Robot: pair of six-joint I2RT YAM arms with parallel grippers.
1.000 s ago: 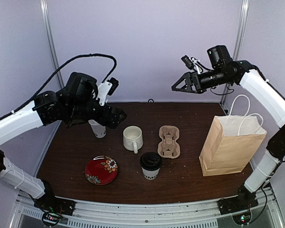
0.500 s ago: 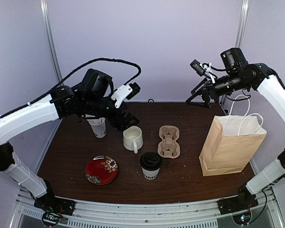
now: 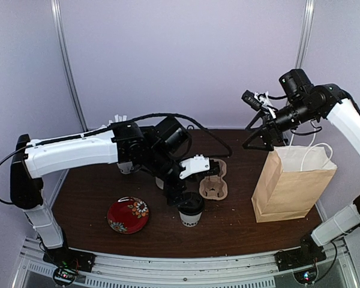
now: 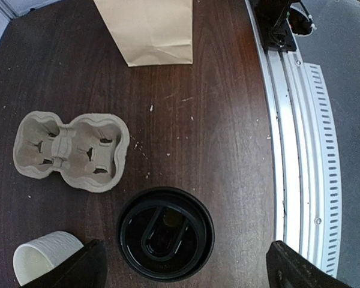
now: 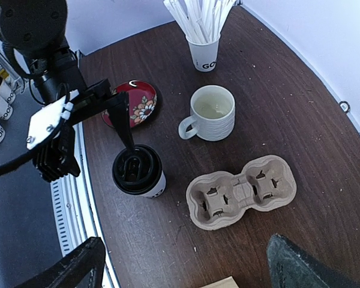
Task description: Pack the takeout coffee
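On table: one lidded takeout coffee, upright near the middle of the near edge; one mug; one straw cup; one red plate; one two-well carrier; one paper bag by the right edge. Two arms: left gripper over the coffee, jaws wide, empty; right gripper jaws wide, empty.

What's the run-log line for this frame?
left claw: open, over lidded takeout coffee, no grasp | right claw: open, raised by paper bag | takeout coffee: upright on table, not packed
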